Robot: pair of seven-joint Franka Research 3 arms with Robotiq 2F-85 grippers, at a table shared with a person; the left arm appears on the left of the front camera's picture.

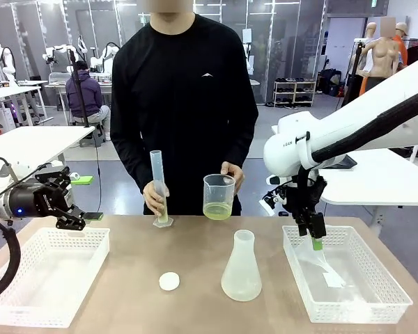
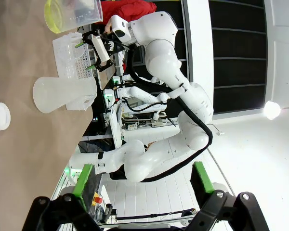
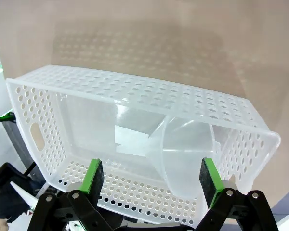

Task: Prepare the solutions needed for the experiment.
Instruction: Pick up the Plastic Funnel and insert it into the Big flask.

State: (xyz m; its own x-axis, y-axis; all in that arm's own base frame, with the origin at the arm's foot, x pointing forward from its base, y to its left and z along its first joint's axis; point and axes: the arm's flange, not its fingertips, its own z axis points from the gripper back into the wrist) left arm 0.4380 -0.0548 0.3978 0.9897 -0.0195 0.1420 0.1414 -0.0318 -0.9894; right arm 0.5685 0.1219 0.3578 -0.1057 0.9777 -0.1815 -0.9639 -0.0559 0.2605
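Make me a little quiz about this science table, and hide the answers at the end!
1. True or false: the conical flask stands upright.
2. Pick one: what lies in the basket below the right gripper?
A. a funnel
B. a spoon
C. a bottle
3. Answer in a word or two: what colour is the liquid in the beaker that the person holds?

Key
1. True.
2. A.
3. Yellow-green.
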